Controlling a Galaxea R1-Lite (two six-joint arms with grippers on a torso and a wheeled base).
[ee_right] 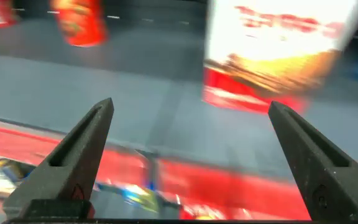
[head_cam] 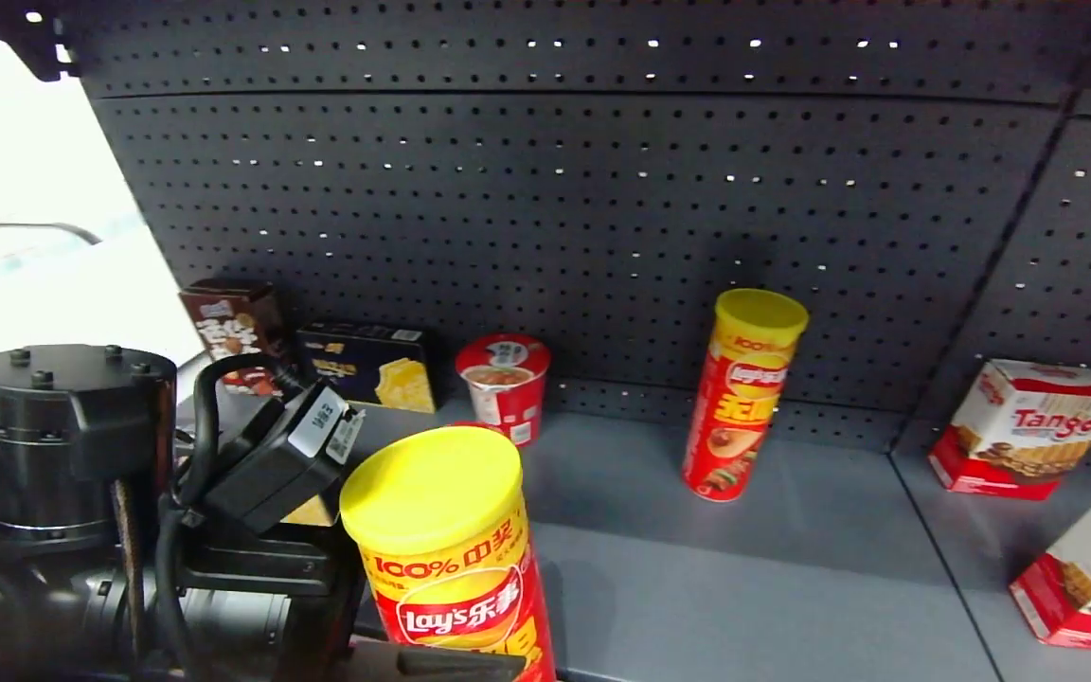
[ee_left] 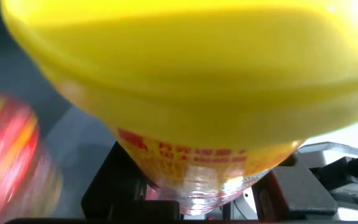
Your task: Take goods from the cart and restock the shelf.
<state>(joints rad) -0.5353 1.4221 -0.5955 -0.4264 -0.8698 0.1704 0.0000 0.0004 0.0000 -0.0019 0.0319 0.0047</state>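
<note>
Two chip cans: the held can [head_cam: 441, 559], yellow lid up, sits clamped in the left gripper [ee_left: 204, 190] near the front edge of the shelf [head_cam: 697, 578]. The standing can [head_cam: 744, 393] is farther back. There is one noodle cup [head_cam: 503, 386]. Two boxes stand at the back left, a brown box [head_cam: 233, 332] and a dark box [head_cam: 370, 365]. Two wafer boxes are at the right, the rear wafer box [head_cam: 1024, 426] and the front wafer box [head_cam: 1090, 568]. Open floor lies between the standing can and the wafer boxes. The right wrist view adds the right gripper [ee_right: 191, 106], spread wide and holding nothing, over the red edge strip [ee_right: 229, 186].

Dim shelf [head_cam: 697, 568], harsh white glare far left

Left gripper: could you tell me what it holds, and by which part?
The red cylindrical crisp can with a yellow plastic lid, gripped across its body below the lid.
</note>
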